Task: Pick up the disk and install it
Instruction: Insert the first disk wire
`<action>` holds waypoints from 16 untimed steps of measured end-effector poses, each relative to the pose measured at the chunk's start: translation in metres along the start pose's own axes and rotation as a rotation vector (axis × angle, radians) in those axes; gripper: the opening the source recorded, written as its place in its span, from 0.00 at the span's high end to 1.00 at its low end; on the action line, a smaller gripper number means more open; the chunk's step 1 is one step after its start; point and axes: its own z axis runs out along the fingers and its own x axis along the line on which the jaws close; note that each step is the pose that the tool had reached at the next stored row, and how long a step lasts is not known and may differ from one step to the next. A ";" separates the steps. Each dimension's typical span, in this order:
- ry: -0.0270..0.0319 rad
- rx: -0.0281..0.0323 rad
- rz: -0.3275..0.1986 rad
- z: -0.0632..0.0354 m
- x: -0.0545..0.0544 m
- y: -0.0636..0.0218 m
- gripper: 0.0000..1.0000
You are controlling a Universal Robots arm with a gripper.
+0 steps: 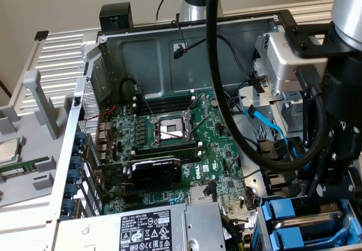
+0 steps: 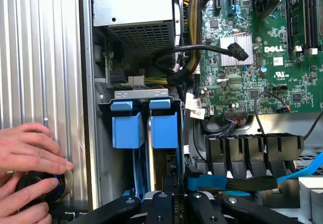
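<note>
the hand [image 2: 171,204] sits low over the blue-tabbed drive bay [image 2: 146,125] — its grip, i cannot tell.

- One open computer case [image 1: 141,47], with one green motherboard [image 1: 169,149] inside it.
- One empty CPU socket [image 1: 171,129].
- One black graphics card [image 1: 155,172].
- One silver power-supply box [image 1: 164,228].
- Two blue drive carriers [image 2: 144,125] side by side.
- Two hands [image 2: 30,176] on a black knob [image 2: 35,188].
</note>
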 end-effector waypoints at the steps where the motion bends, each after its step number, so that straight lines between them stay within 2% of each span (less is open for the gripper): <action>1: 0.0000 0.0000 0.000 0.0001 0.000 0.0000 0.83; 16: -0.0007 0.0003 0.001 0.0010 0.000 -0.0002 0.82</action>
